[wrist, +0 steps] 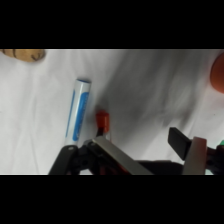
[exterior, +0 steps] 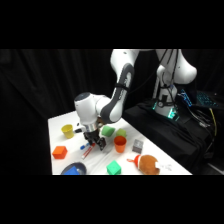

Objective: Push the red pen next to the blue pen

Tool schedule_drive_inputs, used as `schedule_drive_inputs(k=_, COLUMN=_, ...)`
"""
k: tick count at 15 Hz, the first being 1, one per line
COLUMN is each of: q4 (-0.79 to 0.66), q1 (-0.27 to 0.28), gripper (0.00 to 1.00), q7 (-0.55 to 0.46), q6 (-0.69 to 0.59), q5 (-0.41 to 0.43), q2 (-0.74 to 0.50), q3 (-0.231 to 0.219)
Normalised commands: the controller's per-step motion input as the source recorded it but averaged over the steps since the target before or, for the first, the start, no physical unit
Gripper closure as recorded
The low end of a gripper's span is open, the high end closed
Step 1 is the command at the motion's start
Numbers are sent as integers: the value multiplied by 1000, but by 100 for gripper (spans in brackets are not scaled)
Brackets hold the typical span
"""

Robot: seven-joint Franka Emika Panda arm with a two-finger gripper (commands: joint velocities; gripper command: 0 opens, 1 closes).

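The blue pen (wrist: pixel 80 112) lies on the white table, blue and white, pointing away from me in the wrist view. Just to its right the red pen (wrist: pixel 102 121) shows only its red end; the rest is hidden under the gripper's left finger (wrist: pixel 117 155). My gripper (wrist: pixel 147 147) is open, with bare table between its fingers, and the red pen lies partly under the left finger. In the side view the gripper (exterior: pixel 94 143) is low over the table, with the red pen (exterior: pixel 88 151) and a bit of the blue pen (exterior: pixel 83 147) at its lower left.
Around the gripper stand a yellow cup (exterior: pixel 68 131), an orange cube (exterior: pixel 59 152), a dark blue bowl (exterior: pixel 74 170), a green block (exterior: pixel 114 168), an orange cup (exterior: pixel 120 144), a green piece (exterior: pixel 107 131), a grey block (exterior: pixel 137 146) and a plush toy (exterior: pixel 147 164).
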Motion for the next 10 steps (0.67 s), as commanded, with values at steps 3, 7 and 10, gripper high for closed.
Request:
schedule_drive_inputs(k=3, q4=214, q1=20, gripper=0, q7=-33, q6=-227, q5=-116, q2=-24, q3=-44)
schedule_drive_inputs(k=7, q4=289, q1=48, gripper=0, q7=104, q6=-572, q5=-73, q2=-239, q3=-92)
schedule_drive_inputs(k=10, q4=476, q1=47, gripper=0, q7=166, q6=-838, q5=-17, q2=-305, q3=-135)
